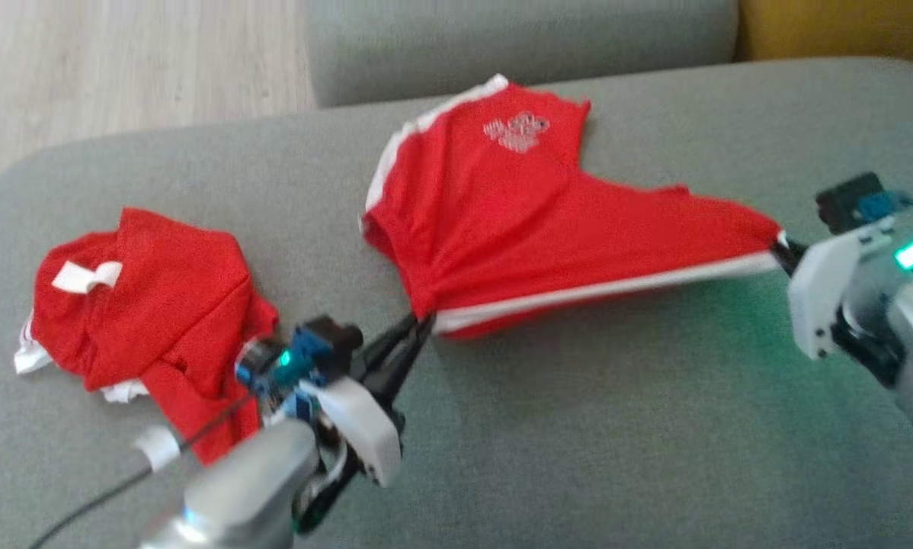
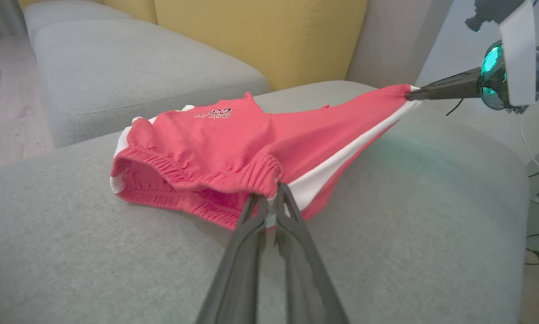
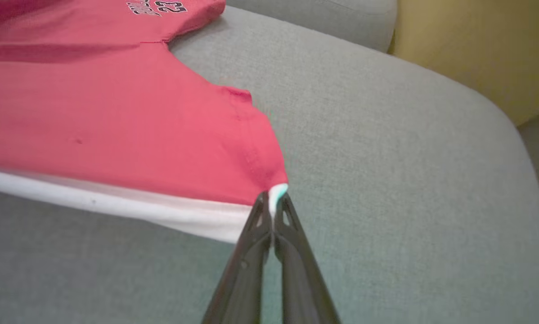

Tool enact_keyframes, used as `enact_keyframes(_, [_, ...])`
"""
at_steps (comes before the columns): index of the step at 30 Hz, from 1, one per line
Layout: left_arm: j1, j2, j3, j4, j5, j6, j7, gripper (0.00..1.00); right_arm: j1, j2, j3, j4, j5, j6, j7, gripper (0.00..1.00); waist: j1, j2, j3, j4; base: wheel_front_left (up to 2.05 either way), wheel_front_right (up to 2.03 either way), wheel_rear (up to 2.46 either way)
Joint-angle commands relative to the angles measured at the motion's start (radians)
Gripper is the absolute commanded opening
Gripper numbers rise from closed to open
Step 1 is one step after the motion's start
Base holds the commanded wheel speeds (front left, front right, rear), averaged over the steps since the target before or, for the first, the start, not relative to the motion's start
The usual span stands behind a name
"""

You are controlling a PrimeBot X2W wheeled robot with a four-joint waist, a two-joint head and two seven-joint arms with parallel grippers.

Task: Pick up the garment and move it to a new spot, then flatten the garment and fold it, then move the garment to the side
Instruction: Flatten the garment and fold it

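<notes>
Head view: red shorts [image 1: 517,221] stretched over grey sofa cushion [image 1: 578,427]

Waistband corner, at 7 o'clock of the shorts, is clenched in the left tool [image 1: 424,320]. Hem corner at 3 o'clock, where the white side stripe ends, is clenched in the right tool [image 1: 783,248]. Stripe edge runs taut between them, lifted off the cushion. Logo leg rests on the cushion at 12 o'clock. Second red garment [image 1: 152,305] lies crumpled at 9 o'clock, apart from the shorts.
</notes>
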Motion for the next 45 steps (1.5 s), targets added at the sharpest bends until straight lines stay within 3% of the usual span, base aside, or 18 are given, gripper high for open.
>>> enact_keyframes(1, [-0.015, 0.035, 0.031, -0.035, -0.005, 0.017, -0.009, 0.00, 0.024, -0.062, 0.005, -0.057, 0.045, -0.001, 0.024, 0.00, 0.0003, -0.0001, -0.028, -0.007, 0.00, 0.00, 0.00])
enact_keyframes(6, [0.049, 0.052, 0.025, -0.109, -0.003, 0.069, -0.021, 0.00, 0.126, -0.215, -0.023, -0.265, 0.158, -0.001, 0.080, 0.00, 0.0003, -0.0001, -0.027, -0.001, 0.00, 0.00, 0.00])
enact_keyframes(11, [0.030, 0.061, 0.043, -0.154, 0.015, 0.113, -0.033, 0.00, 0.160, -0.255, -0.115, -0.374, 0.136, -0.001, 0.066, 0.00, 0.0003, -0.0001, 0.008, 0.019, 0.00, 0.00, 0.00])
enact_keyframes(18, [-0.072, 0.053, 0.072, -0.149, 0.034, 0.137, -0.016, 0.00, 0.075, -0.176, -0.265, -0.389, -0.065, -0.001, 0.010, 0.00, 0.0003, -0.0001, 0.108, 0.062, 0.00, 0.00, 0.00])
enact_keyframes(26, [-0.222, 0.001, 0.096, -0.076, 0.052, 0.115, -0.020, 0.00, -0.134, -0.049, -0.363, -0.284, -0.347, -0.001, -0.056, 0.00, 0.0003, -0.0001, 0.249, 0.142, 0.00, 0.00, 0.00])
enact_keyframes(33, [-0.323, -0.057, 0.107, 0.005, 0.063, 0.092, -0.042, 0.00, -0.312, 0.019, -0.334, -0.112, -0.506, -0.001, -0.112, 0.00, 0.0003, -0.0001, 0.344, 0.214, 0.00, 0.00, 0.00])
enact_keyframes(45, [-0.415, -0.145, 0.122, 0.120, 0.071, 0.061, -0.080, 0.00, -0.496, 0.069, -0.319, 0.111, -0.597, -0.001, -0.198, 0.00, 0.0003, -0.0001, 0.435, 0.284, 0.00, 0.00, 0.00])
